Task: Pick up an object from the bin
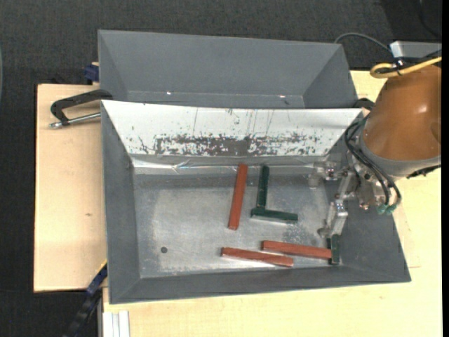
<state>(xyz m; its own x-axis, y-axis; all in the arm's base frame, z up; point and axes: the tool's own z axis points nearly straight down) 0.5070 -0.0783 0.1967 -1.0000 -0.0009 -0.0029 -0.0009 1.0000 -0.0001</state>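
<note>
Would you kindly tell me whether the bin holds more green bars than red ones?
No: the bin holds three red bars, one mid-bin and two by its front, against three green bars.

No text, label, brand or number can be read anywhere. The dark speckled band (231,144) across the back wall of the bin (118,209) forms no letters or figures.
</note>
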